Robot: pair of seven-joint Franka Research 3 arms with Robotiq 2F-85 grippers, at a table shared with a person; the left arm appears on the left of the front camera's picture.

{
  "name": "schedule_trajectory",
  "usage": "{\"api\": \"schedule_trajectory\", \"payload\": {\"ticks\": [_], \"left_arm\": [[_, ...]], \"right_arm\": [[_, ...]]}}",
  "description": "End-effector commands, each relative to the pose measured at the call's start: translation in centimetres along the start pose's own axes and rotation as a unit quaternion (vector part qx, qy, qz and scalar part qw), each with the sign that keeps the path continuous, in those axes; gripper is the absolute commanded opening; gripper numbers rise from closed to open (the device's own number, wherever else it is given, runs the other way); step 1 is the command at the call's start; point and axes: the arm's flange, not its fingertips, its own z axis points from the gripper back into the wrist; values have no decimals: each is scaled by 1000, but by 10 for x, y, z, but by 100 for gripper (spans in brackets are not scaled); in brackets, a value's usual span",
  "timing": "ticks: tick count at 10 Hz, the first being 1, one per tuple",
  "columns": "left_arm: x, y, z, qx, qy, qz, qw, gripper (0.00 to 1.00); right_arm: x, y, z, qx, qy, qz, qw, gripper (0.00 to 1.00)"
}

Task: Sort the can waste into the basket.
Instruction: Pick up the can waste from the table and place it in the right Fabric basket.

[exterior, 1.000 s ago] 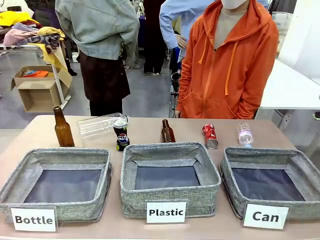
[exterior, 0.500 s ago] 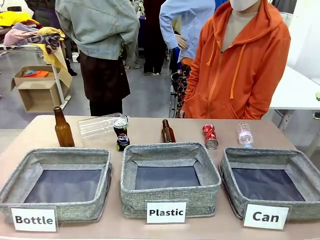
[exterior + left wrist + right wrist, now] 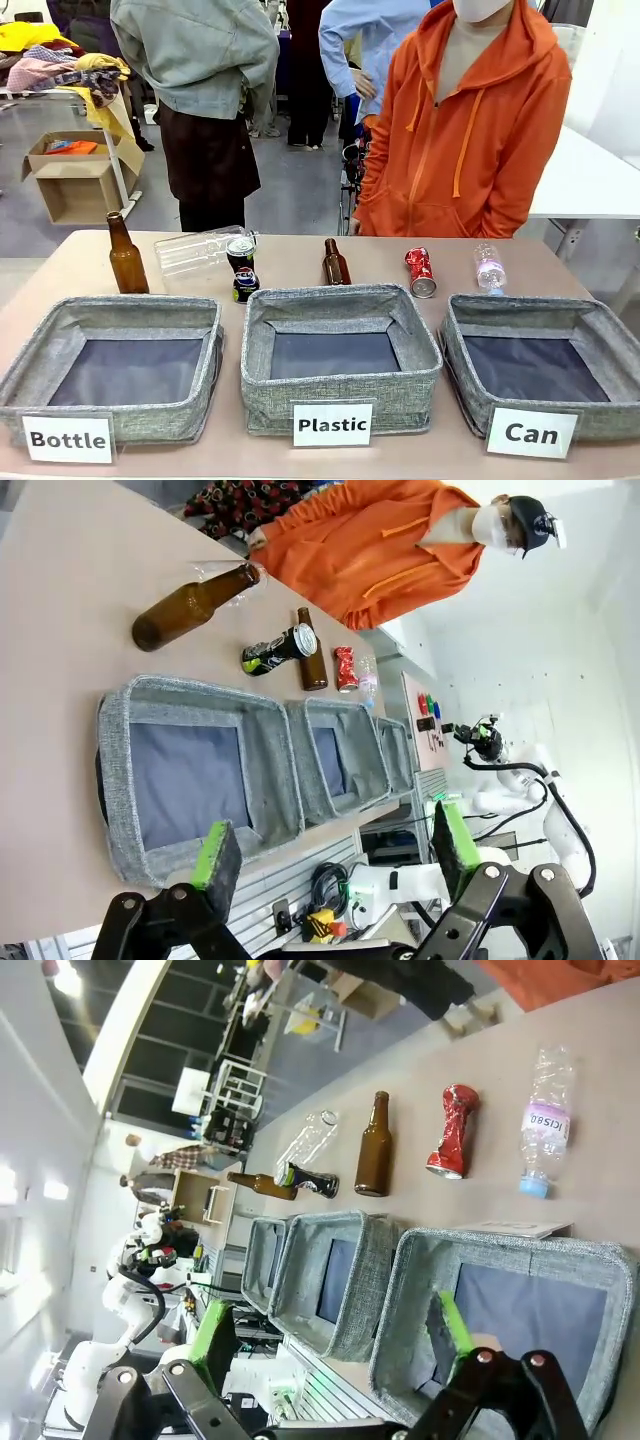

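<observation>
Left fingers (image 3: 215, 852) and right fingers (image 3: 214, 1332) are spread wide, released. Red can (image 3: 420, 272) lies right of centre on the worktop (image 3: 380, 252), black can (image 3: 240, 252) left of centre. Basket (image 3: 470, 398) sits lower right.

The basket (image 3: 520, 305) runs past the front view's right edge.

On the table (image 3: 290, 248), the "Plastic" basket (image 3: 340, 385) sits mid-row, with the "Bottle" basket (image 3: 160, 418) at its 9 o'clock and the "Can" basket (image 3: 603, 420) at its 3 o'clock. The dented can (image 3: 420, 272) lies at the "Can" basket's 11 o'clock. The crushed can (image 3: 245, 285) sits at the "Plastic" basket's 11 o'clock.
</observation>
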Motion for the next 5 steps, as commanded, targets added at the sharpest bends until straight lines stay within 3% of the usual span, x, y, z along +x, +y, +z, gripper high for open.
{"api": "schedule_trajectory", "payload": {"ticks": [1, 2, 3, 5], "left_arm": [[2, 3, 2, -10, -8, -9, 1000, 100], [2, 3, 2, -10, -8, -9, 1000, 100], [2, 3, 2, -10, -8, -9, 1000, 100], [2, 3, 2, -10, -8, -9, 1000, 100]], "right_arm": [[3, -1, -1, 8, -4, 11, 1000, 100], [0, 0, 0, 0, 0, 0, 1000, 100], [0, 34, -25, -103, 27, 36, 994, 100], [10, 97, -97, -220, 103, 78, 967, 100]]}}
